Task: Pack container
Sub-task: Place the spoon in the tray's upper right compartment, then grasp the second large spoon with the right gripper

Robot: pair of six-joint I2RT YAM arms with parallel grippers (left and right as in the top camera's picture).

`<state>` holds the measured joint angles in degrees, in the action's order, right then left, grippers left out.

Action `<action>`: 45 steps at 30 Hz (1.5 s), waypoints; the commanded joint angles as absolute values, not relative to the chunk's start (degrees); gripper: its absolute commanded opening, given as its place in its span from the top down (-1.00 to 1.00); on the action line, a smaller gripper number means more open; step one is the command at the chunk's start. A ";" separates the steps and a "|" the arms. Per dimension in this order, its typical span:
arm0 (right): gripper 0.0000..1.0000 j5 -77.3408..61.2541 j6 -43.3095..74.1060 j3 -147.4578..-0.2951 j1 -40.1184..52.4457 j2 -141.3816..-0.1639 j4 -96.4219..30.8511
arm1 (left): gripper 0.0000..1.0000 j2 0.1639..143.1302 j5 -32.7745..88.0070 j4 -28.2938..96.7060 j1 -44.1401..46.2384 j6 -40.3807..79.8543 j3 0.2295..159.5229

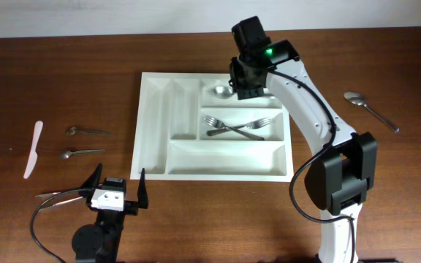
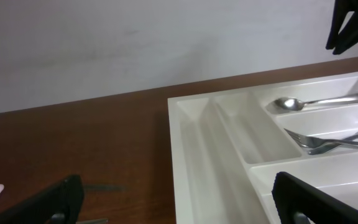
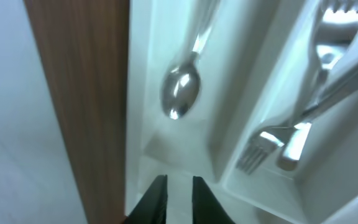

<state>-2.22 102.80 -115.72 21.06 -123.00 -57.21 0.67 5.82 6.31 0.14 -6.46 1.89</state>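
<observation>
The white container (image 1: pixel 152 124) lies in the middle of the table. A spoon (image 1: pixel 223 91) rests in its far long compartment, and two crossed forks (image 1: pixel 234 127) fill the middle one. My right gripper (image 1: pixel 245 86) hovers over that spoon. In the right wrist view its fingers (image 3: pixel 179 182) stand a narrow gap apart with nothing between them, and the spoon (image 3: pixel 180 92) lies free below. My left gripper (image 1: pixel 118 177) is wide open near the front edge, left of the container (image 2: pixel 197 143), and holds nothing.
A large spoon (image 1: pixel 370 108) lies on the table at the right. Two small spoons (image 1: pixel 86 131) (image 1: pixel 80 153) and a white plastic knife (image 1: pixel 33 148) lie at the left. More cutlery (image 1: pixel 61 195) sits just left of my left gripper.
</observation>
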 commanded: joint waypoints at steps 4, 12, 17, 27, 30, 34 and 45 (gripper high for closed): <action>-0.50 5.45 98.45 -116.42 17.12 -123.81 -56.62 | -0.98 0.36 6.26 6.17 0.21 -7.20 1.52; -0.97 9.21 81.49 -116.31 -2.79 -125.16 -59.68 | -0.98 0.36 6.26 6.17 0.21 -7.20 1.52; -0.97 2.76 80.34 -116.31 -13.80 -128.77 -59.81 | -0.98 0.34 6.26 6.17 0.21 -7.20 1.52; -0.97 0.82 90.48 -116.29 -20.78 -135.20 -63.22 | -0.98 0.36 6.26 6.17 0.21 -7.20 1.54; -0.97 3.18 94.11 -116.29 -20.75 -135.44 -62.37 | -0.98 0.34 6.24 6.17 0.21 -7.20 1.52; -0.98 3.73 95.22 -116.29 -20.78 -135.44 -59.07 | -0.98 0.34 6.24 6.17 0.21 -7.20 1.52; -0.98 6.68 99.13 -114.52 -21.19 -135.50 -58.17 | -0.98 0.36 6.26 6.17 0.21 -7.20 1.52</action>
<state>3.68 97.51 -114.96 -20.60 -134.76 -58.19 0.67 5.82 6.31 0.14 -6.46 1.89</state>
